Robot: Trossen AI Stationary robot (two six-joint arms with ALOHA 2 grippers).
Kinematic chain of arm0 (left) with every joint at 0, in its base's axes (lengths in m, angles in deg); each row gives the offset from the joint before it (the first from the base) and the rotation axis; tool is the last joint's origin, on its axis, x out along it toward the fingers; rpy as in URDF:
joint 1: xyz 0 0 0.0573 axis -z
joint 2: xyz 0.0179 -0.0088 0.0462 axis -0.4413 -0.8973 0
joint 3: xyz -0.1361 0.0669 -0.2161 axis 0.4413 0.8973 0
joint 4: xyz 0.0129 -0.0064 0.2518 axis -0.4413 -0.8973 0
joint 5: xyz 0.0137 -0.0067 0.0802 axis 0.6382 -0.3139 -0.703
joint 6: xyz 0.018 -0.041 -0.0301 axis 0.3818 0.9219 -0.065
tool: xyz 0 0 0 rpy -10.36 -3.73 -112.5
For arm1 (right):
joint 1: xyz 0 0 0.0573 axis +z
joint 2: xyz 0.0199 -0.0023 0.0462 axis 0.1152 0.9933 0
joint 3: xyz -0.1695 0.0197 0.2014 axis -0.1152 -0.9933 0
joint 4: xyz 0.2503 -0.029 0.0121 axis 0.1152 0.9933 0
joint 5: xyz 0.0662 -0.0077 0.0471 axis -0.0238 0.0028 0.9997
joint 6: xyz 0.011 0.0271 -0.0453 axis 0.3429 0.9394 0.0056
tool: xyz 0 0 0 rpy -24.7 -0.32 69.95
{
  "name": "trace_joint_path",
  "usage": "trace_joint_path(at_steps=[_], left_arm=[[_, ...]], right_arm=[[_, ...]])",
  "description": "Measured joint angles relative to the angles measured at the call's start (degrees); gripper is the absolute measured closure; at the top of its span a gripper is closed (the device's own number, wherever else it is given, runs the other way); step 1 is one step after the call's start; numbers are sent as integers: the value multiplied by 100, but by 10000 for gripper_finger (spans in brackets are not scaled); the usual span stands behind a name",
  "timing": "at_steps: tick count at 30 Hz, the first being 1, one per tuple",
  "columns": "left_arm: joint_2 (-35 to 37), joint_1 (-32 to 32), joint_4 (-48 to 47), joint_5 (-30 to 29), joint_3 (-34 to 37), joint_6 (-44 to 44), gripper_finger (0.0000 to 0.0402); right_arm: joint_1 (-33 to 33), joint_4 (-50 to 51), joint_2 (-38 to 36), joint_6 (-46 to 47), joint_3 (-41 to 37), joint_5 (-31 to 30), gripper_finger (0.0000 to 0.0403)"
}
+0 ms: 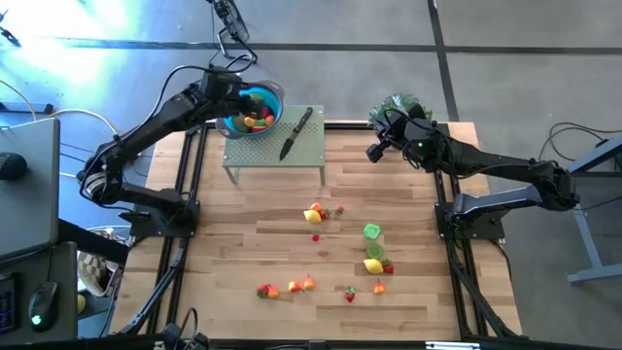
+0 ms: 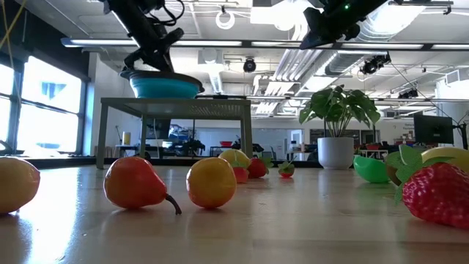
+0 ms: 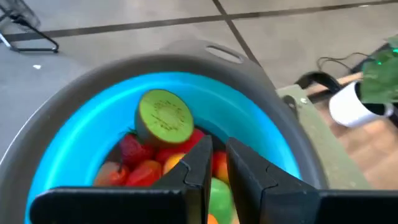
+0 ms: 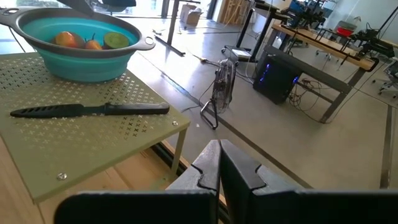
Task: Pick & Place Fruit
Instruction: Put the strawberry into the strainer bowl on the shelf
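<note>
The left gripper (image 1: pixel 236 97) hangs over the blue bowl (image 1: pixel 273 96), which sits on the left end of a small green perforated stand (image 1: pixel 311 146) at the far edge of the wooden table (image 1: pixel 243 243). In the left wrist view its fingers (image 3: pixel 198 163) stand close together with only a thin gap, nothing visibly between them, just above the fruit already in the bowl: a kiwi half (image 3: pixel 165 116), a strawberry (image 3: pixel 130 148) and red and orange pieces around it. Right of the bowl, on the same stand, lies a black-handled knife (image 1: pixel 295 133).

The remaining fruit is scattered on the table nearer than the stand. Nearest to the bowl is an orange and yellow cluster (image 1: pixel 314 213) with a small red piece (image 1: pixel 315 236) just below it. Along the near edge lie a strawberry and orange pieces (image 1: pixel 267 290), another pair (image 1: pixel 304 284), then a red piece (image 1: pixel 349 294) and an orange one (image 1: pixel 378 287). Further right of the bowl, two green pieces (image 1: pixel 372 232) sit above a lemon (image 1: pixel 373 264) with a strawberry (image 1: pixel 388 267) touching it.

The right gripper (image 1: pixel 374 152) waits to the right of the stand, well apart from the bowl, beside a potted plant (image 1: pixel 398 105); its fingers (image 4: pixel 207 163) are pressed together and hold nothing.
</note>
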Motion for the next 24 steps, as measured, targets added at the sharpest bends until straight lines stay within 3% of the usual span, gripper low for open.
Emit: trace_joint_path(at_steps=[9, 20, 24], left_arm=[[750, 892, -434, 76, 0, -293, 357], [1236, 2345, -963, -549, 2, -266, 357], [1233, 2898, -1279, -754, 4, 44, 357]], right_arm=[[0, 0, 0, 9, 0, 2, 400], [0, -2, 0, 177, 0, 23, 400], [-2, -2, 0, 533, 0, 319, 401]])
